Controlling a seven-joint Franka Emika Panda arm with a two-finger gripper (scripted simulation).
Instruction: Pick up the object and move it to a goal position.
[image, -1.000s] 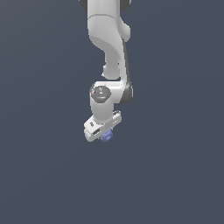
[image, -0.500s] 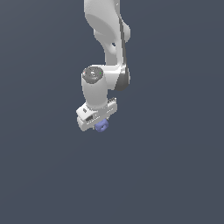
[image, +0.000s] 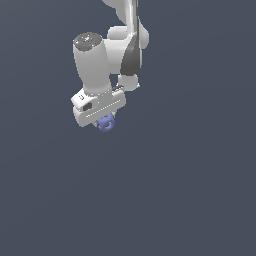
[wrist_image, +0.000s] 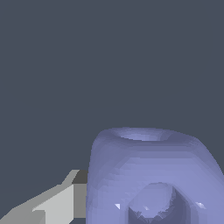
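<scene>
Periwinkle-blue block (image: 105, 123) with round holes, clamped in white gripper (image: 106, 121) of Panda arm (image: 95, 62), hanging clear against plain dark grey backdrop, one grey finger (wrist_image: 65, 202) touching its side.

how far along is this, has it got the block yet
Done: the pick looks complete. The blue block sits under the gripper with nothing beneath it, and the wrist view shows a finger against its side. In hand: carrying it. Left: reaching the goal position, though no goal marker is visible in either view.
</scene>
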